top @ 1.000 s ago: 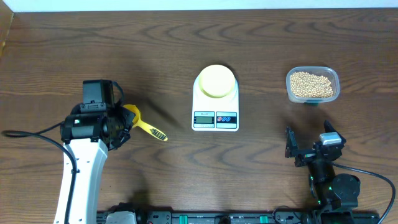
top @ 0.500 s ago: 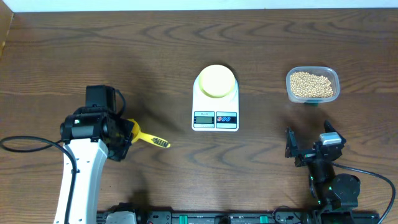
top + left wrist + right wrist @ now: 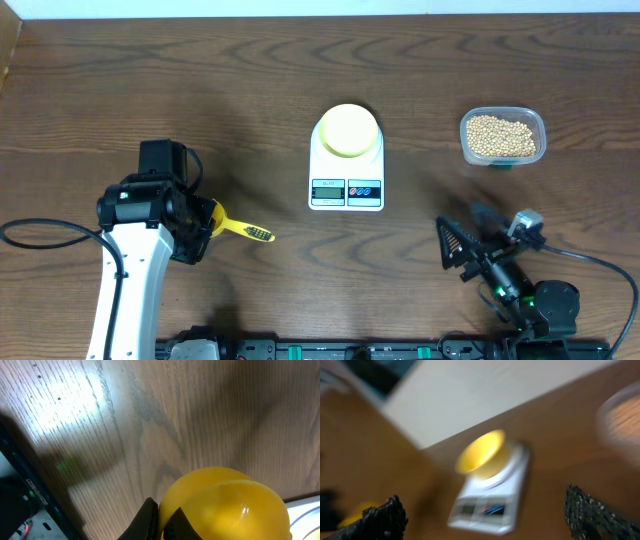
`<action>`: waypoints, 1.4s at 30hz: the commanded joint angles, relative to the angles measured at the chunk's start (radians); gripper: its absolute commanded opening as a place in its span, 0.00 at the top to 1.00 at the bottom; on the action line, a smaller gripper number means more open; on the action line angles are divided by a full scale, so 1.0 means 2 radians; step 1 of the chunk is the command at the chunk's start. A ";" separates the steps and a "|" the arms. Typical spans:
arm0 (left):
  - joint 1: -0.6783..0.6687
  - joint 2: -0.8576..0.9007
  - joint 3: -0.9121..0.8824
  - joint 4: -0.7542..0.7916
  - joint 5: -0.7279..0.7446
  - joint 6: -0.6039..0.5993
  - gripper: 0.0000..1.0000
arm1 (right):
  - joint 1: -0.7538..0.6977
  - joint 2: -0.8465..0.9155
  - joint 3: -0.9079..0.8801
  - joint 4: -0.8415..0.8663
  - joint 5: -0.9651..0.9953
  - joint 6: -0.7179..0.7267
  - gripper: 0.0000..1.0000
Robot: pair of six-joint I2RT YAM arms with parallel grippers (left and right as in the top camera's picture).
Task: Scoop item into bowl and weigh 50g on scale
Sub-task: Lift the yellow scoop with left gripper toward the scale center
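Here, the small round pale-yellow shallow bowl sits on the white flat kitchen scale. Left of the scale, the left gripper is clamped on a bright yellow plastic measuring spoon. Right of the scale, small round tan beans fill a clear plastic tub. Also right of the scale but nearer the robot, the right gripper has its 2 fingers spread apart.
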 commanded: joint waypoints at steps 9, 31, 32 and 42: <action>-0.022 0.018 -0.002 0.004 0.009 -0.066 0.93 | 0.002 0.001 -0.002 0.016 -0.095 0.225 0.01; -0.165 0.032 -0.002 0.112 0.042 -0.114 0.93 | 0.069 0.116 -0.002 0.039 -0.136 0.281 0.22; -0.184 0.032 -0.002 0.125 0.031 -0.124 0.93 | 0.093 0.121 -0.002 0.071 -0.127 0.302 0.25; -0.256 0.033 -0.002 0.148 0.022 -0.134 0.93 | 0.229 0.128 -0.002 0.096 0.045 0.334 0.32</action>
